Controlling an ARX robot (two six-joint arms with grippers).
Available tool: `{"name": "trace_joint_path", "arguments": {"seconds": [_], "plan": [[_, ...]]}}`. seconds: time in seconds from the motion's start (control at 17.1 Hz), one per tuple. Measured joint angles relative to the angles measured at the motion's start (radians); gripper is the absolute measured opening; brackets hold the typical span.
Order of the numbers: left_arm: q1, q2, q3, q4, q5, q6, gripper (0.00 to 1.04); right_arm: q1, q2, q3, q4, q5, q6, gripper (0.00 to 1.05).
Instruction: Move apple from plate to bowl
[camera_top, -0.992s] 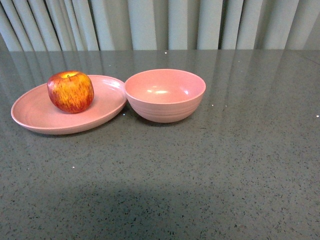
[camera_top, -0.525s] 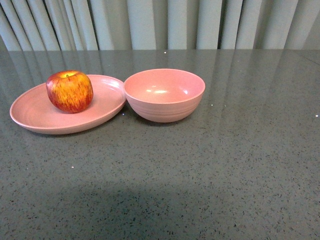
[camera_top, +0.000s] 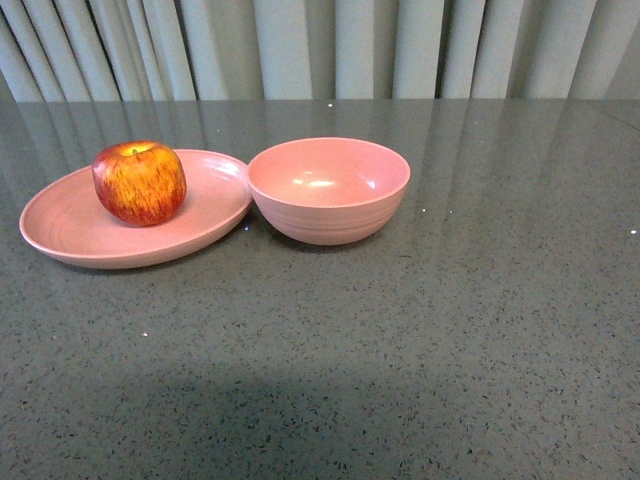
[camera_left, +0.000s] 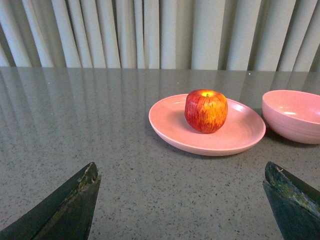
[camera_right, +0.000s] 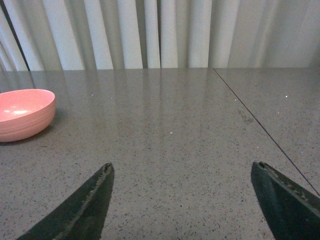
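Note:
A red apple (camera_top: 139, 182) with yellow streaks sits upright on the wide pink plate (camera_top: 60, 225) at the left of the table. Touching the plate's right rim stands the deep pink bowl (camera_top: 328, 190), which holds nothing. Neither arm shows in the front view. In the left wrist view the apple (camera_left: 205, 110) rests on the plate (camera_left: 170, 125) well ahead of my open left gripper (camera_left: 182, 172), with the bowl (camera_left: 295, 116) beside it. My right gripper (camera_right: 182, 170) is open over bare table, and the bowl (camera_right: 22, 114) lies far off to one side.
The grey speckled table (camera_top: 450, 330) stretches wide to the right and front of the dishes. A pale pleated curtain (camera_top: 320, 45) hangs behind the table's far edge. A seam line (camera_right: 260, 125) crosses the tabletop in the right wrist view.
The view has shifted a hair, so the dishes sit slightly further left than a second ago. The apple, plate and bowl have not moved.

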Motion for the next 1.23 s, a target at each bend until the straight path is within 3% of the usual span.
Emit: {"name": "trace_joint_path", "arguments": {"seconds": [0.12,0.82,0.88,0.93,0.99,1.11,1.23], "plan": [[0.000,0.000,0.000,0.000,0.000,0.000,0.98,0.000,0.000,0.000,0.000,0.000,0.000,1.00],[0.000,0.000,0.000,0.000,0.000,0.000,0.98,0.000,0.000,0.000,0.000,0.000,0.000,0.98],[-0.026,0.023,0.029,-0.112,-0.076,-0.017,0.98,0.000,0.000,0.000,0.000,0.000,0.000,0.98],[-0.098,0.143,0.103,-0.264,-0.212,-0.051,0.98,0.000,0.000,0.000,0.000,0.001,0.001,0.98],[-0.122,0.216,0.142,-0.318,-0.298,-0.071,0.98,0.000,0.000,0.000,0.002,-0.002,0.000,0.98],[-0.138,0.224,0.151,-0.290,-0.355,-0.087,0.98,0.000,0.000,0.000,0.000,0.000,0.000,0.98],[-0.153,0.283,0.191,-0.200,-0.332,-0.080,0.98,0.000,0.000,0.000,0.001,0.000,0.000,0.98]]}}
